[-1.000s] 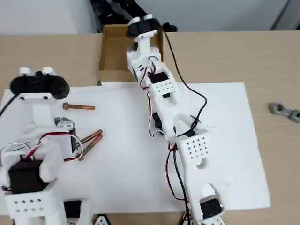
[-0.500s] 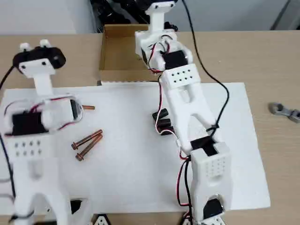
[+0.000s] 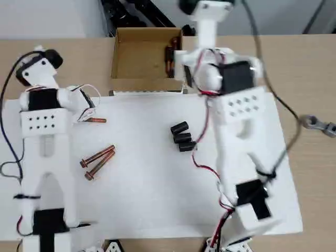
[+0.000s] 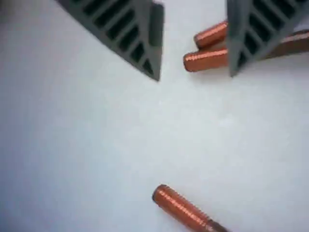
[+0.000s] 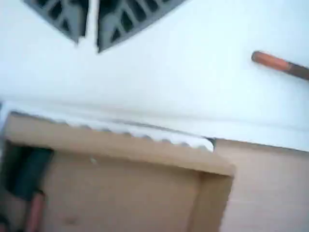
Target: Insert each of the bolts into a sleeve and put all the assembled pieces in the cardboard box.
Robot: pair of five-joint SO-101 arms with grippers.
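Three copper bolts lie on the white sheet (image 3: pixel 142 189): one single bolt (image 3: pixel 97 120) and a pair of bolts (image 3: pixel 97 158) closer to the front. Three black sleeves (image 3: pixel 181 136) sit together at mid-sheet. The cardboard box (image 3: pixel 137 79) stands at the back, with two assembled pieces (image 3: pixel 169 52) inside by its right wall. My left gripper (image 4: pixel 193 75) hangs open above the sheet, the pair of bolts (image 4: pixel 207 58) beyond its tips and the single bolt (image 4: pixel 181 208) nearer the camera. My right gripper (image 5: pixel 93 21) is shut and empty over the sheet beside the box (image 5: pixel 120 150).
A metal wrench (image 3: pixel 317 124) lies on the bare wooden table at the right. The left arm (image 3: pixel 44 131) stretches along the sheet's left side. The right arm (image 3: pixel 236 115) crosses the sheet's right half. Dark equipment stands behind the box.
The right arm has drawn back from the box and swung right, uncovering the sleeves and the assembled pieces in the box. The left arm has unfolded and stretched toward the back.
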